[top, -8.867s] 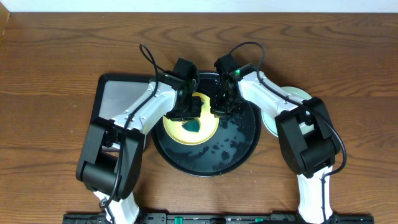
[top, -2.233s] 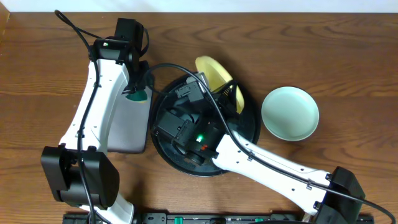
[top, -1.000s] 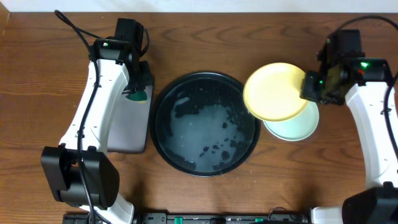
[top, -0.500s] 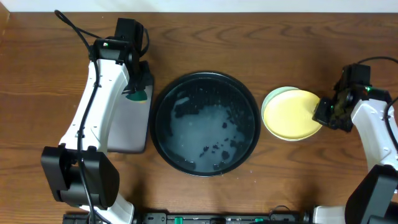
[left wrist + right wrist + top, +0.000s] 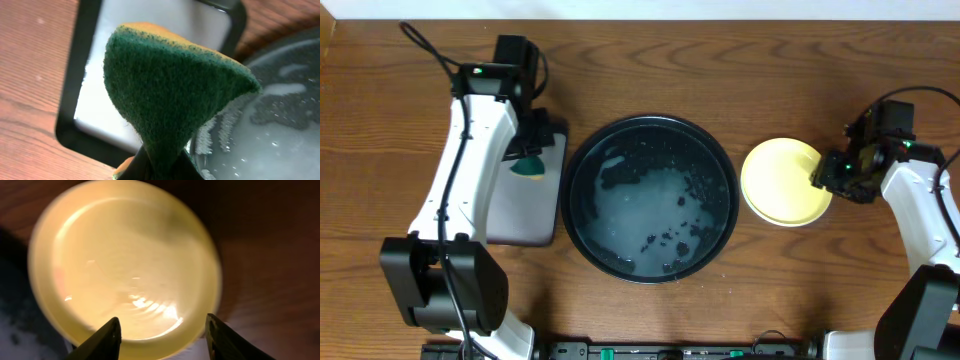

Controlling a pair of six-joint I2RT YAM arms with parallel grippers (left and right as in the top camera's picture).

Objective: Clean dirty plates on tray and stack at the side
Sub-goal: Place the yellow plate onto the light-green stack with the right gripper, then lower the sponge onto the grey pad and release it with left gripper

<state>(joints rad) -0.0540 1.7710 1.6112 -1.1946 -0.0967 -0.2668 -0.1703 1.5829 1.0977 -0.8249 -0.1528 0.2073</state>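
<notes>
table (image 5: 720,60): brown wood-grain surface carrying every item.
round tray (image 5: 715,150): large black tray with a raised rim at the table's centre. Its floor holds a film of sudsy water and scattered dark specks.
yellow plate (image 5: 780,182): 1 pale yellow plate lying flat and face up on a pale green plate just right of the round tray, apart from its rim. The inside looks glossy in the right wrist view (image 5: 125,270).
right gripper (image 5: 828,176): sits at the right edge of the yellow plate. In its wrist view the 2 fingers (image 5: 107,337) stand spread wide, released, with the plate's near rim showing between them.
rectangular tray (image 5: 520,215): black rim and grey inside, just left of the round tray.
left gripper (image 5: 530,155): clenched on the sponge, above the upper right part of the rectangular tray.
sponge (image 5: 170,90): green scouring face with a yellow edge, pinched into a wedge at its lower end.
</notes>
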